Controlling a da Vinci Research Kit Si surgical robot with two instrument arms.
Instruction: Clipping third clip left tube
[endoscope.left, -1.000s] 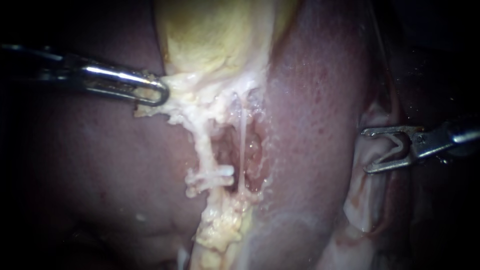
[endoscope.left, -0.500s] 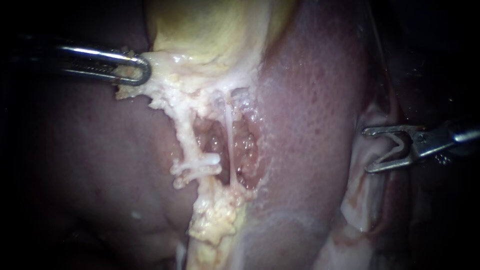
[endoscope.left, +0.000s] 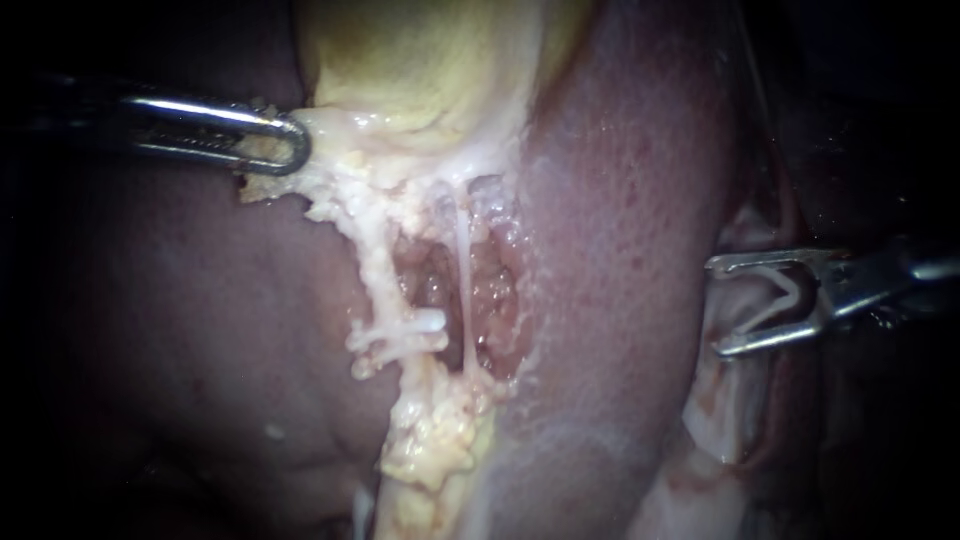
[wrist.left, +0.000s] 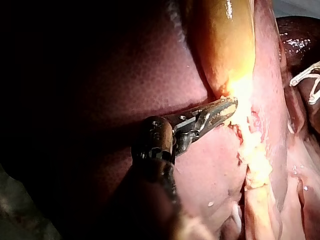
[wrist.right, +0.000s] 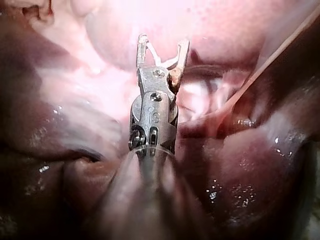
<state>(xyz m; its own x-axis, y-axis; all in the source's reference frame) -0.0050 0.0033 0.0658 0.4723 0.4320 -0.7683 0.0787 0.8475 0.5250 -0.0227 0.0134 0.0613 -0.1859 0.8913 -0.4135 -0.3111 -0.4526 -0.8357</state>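
Between the jaws of the right instrument (endoscope.left: 718, 307) sits a white clip (endoscope.left: 783, 298), bent into a V. The jaws stand wide apart around it and carry it, with its legs lying along them. The right wrist view shows the same fork of jaws, with the clip seated deep in the crotch. These jaws hang over a pale fold (endoscope.left: 735, 400) at the far right edge of the liver (endoscope.left: 620, 200), well apart from the tubes.

At the upper left, the left instrument (endoscope.left: 297, 148) has its jaws pressed together on a fringe of pale tissue (endoscope.left: 330, 190) just under the yellow gallbladder (endoscope.left: 420, 60). The left wrist view shows the same pinch at the gallbladder's lower end.

Below the gallbladder lies an opened pocket (endoscope.left: 495, 290) in the liver bed, reddish inside. The left tube (endoscope.left: 378, 270), thick and knobbly, runs down its left rim. The right tube (endoscope.left: 463, 270), a thin pale strand, crosses its middle. Set clips (endoscope.left: 405, 330) lie across the lower part of the left tube and jut toward the pocket. Above them the left tube is bare up to the gripped fringe.
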